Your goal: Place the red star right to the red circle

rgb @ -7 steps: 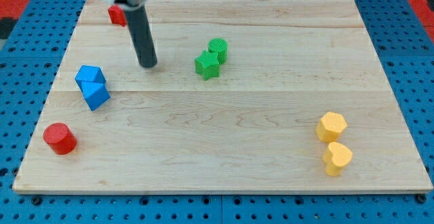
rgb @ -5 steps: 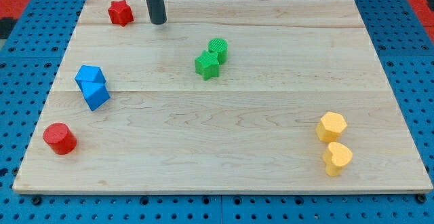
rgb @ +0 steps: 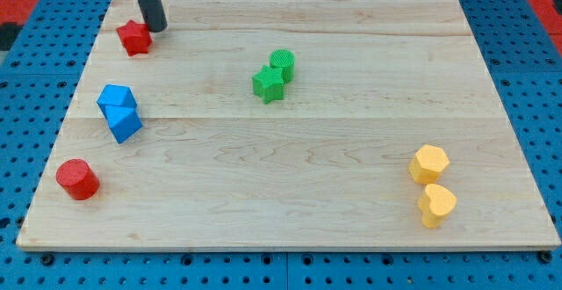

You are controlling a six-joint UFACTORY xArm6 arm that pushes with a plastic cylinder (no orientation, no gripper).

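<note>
The red star [rgb: 134, 38] lies flat in the upper left of the frame, no long axis to make out, one point toward the view's bottom. My tip [rgb: 156, 27] touches its upper right edge and grips nothing (it is a bare rod, cut off at the frame's top). The red circle [rgb: 77, 179] sits lower left. Two red, two blue [rgb: 118, 112], two green [rgb: 274, 76], two yellow [rgb: 432, 185] blocks on the wooden board [rgb: 351, 123].

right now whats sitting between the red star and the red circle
In the camera view, two touching blue blocks lie between the red star and the red circle, slightly right of their line. My tip touches the star's upper right.
</note>
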